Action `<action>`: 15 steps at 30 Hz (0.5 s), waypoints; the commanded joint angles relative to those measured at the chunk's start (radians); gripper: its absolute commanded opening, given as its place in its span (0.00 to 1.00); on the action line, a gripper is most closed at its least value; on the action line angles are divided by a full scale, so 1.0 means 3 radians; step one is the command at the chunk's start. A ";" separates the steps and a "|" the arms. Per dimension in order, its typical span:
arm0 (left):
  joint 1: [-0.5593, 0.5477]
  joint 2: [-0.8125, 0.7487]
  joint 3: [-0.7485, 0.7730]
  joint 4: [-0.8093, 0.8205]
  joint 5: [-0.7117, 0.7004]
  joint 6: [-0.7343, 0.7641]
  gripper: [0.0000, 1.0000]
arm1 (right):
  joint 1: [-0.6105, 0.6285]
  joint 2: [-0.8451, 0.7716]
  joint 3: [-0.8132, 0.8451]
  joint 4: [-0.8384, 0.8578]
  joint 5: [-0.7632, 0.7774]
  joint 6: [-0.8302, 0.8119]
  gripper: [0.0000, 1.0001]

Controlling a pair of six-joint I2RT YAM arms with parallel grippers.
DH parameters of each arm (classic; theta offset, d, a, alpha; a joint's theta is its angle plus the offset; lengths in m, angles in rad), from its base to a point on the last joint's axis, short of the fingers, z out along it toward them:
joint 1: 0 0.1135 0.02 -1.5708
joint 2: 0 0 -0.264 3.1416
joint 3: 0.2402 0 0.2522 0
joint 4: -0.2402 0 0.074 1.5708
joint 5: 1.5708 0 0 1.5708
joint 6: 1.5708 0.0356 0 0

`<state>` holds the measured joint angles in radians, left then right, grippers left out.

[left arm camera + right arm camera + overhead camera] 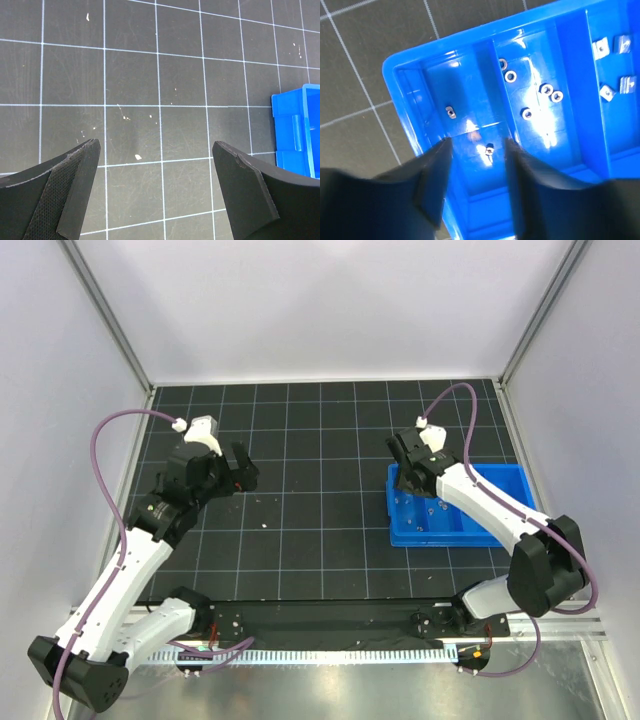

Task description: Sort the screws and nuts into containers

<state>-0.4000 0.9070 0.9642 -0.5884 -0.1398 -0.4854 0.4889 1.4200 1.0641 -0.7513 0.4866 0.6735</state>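
The containers are one blue three-compartment tray (510, 476) at the right of the mat. My right gripper (405, 466) hangs over its left end. In the right wrist view that gripper (476, 150) is open, and between its fingers a small screw (489, 150) shows down in the left compartment, apart from both pads. Another small metal piece (450, 112) lies further along that compartment. Ring nuts (546, 90) sit in the middle compartment and squarish nuts (601, 47) in the right one. My left gripper (155, 145) is open over the mat, just short of a pale bit (138, 157) and some small specks (120, 111).
Small pale specks (263, 524) lie scattered on the black gridded mat (320, 540) between the arms. The tray's corner (300, 130) shows at the right edge of the left wrist view. White walls close in the back and both sides.
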 commanded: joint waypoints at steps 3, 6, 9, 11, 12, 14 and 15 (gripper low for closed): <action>-0.0001 0.0019 0.0033 0.0070 -0.0091 0.0064 1.00 | 0.0002 -0.0326 0.0389 -0.0001 -0.0225 -0.0566 0.84; 0.0004 0.0034 0.0033 0.0075 -0.0086 0.0059 1.00 | 0.0002 -0.0346 0.0655 -0.0047 -0.0349 -0.0772 1.00; 0.0029 0.0075 0.0038 0.0080 -0.0081 0.0048 1.00 | 0.0002 -0.0346 0.0835 -0.0007 -0.0395 -0.0859 1.00; 0.0050 0.0106 0.0074 0.0054 -0.0081 0.0038 1.00 | 0.0002 -0.0372 0.0871 0.0157 -0.0461 -0.0880 0.99; 0.0065 0.0116 0.0084 0.0034 -0.0086 0.0038 1.00 | 0.0002 -0.0377 0.0866 0.0233 -0.0562 -0.0900 1.00; 0.0096 0.0142 0.0104 0.0018 -0.0117 0.0028 1.00 | -0.0004 -0.0387 0.0850 0.0489 -0.0675 -0.0941 1.00; 0.0116 0.0142 0.0110 0.0023 -0.0122 0.0008 1.00 | 0.0002 -0.0377 0.0860 0.0631 -0.0782 -0.0946 1.00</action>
<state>-0.3824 0.9463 0.9646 -0.5919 -0.1566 -0.4862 0.4889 1.3216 1.2976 -0.6876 0.3378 0.4385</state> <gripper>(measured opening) 0.996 0.995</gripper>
